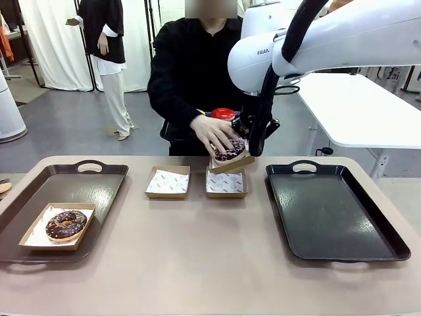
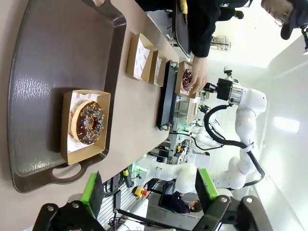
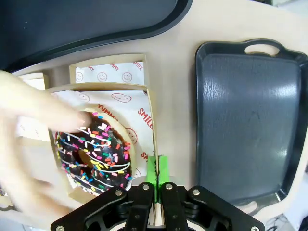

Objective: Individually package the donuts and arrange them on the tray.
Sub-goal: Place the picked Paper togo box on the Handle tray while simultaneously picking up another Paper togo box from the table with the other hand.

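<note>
A dark donut with coloured sprinkles lies in a paper-lined cardboard box held above the table's far middle. My right gripper is shut on that box's rim. The front view shows the same gripper, box and donut. The person's hand rests on the donut and is blurred in the right wrist view. A chocolate-glazed donut sits in another box on the brown left tray. My left gripper hangs open off to the side of that tray.
Two empty paper-lined boxes stand side by side at the table's middle, just below the held box. A black tray with handles lies bare on the right. The near middle of the table is free.
</note>
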